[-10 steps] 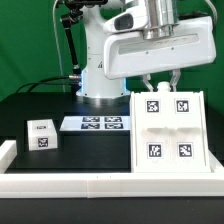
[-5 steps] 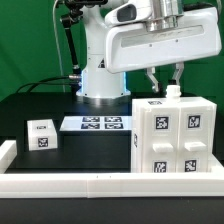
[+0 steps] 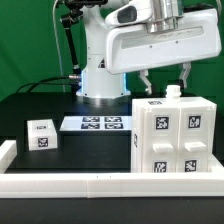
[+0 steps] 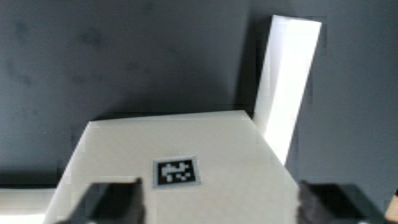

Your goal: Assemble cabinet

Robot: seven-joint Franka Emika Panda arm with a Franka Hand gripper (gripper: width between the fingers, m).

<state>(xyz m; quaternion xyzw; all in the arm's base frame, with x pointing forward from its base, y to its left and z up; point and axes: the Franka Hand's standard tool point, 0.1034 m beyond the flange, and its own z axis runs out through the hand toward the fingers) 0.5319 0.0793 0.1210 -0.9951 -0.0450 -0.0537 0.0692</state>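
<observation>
Cabinet (image 3: 170, 145) standing upright on the table (image 3: 90, 150), toward the exterior view's right, tagged front to the camera, just behind the white rail (image 3: 100, 183). Pincer (image 3: 167, 84) directly above it, fingers (image 3: 147, 80) spread wide, gripping nothing, hanging either side of the small white nub (image 3: 173, 92) poking up from the top face. Same story from the wrist: 2 fingertips well apart, tagged top panel (image 4: 178, 150) between them, untouched.

Looks like a release just finished. Best to lift straight up, keep the jaws wide, avoid clipping that nub or nudging the shell off square. Then, probably, across to the small tagged block (image 3: 40, 135), sitting well apart toward the exterior view's left, beyond the marker board (image 3: 95, 124).

Against 0.5 s back: fingers closer in around the nub then, wider now; shell unmoved. Against 1 s back: shell seemingly tilted then, not yet square on the table.
</observation>
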